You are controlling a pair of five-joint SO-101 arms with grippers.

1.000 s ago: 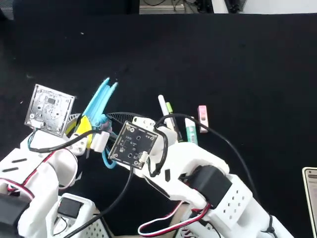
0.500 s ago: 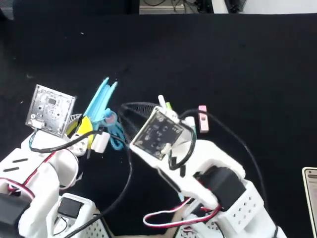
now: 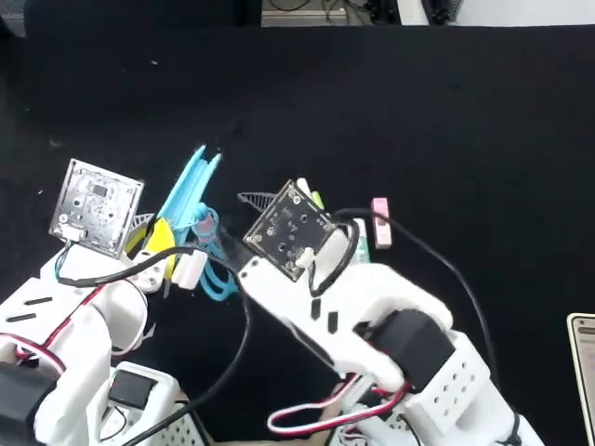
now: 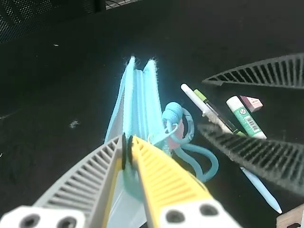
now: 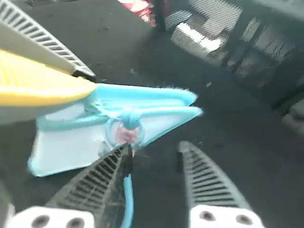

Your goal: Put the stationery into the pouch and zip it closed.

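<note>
The right gripper [image 5: 156,147] has swung over, fingers apart beside the pouch [image 4: 137,95], which lies near the pens [image 4: 209,111], left gripper [image 4: 127,138] clamped on its end. Soft, light fabric; I'd grab the zip ring [image 5: 124,129].

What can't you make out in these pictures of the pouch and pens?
High view: the right arm covers most of the pens.
Left wrist view: the left gripper hides the near end of the pouch; its contents are unclear.
Right wrist view: the room behind is blurred.
</note>
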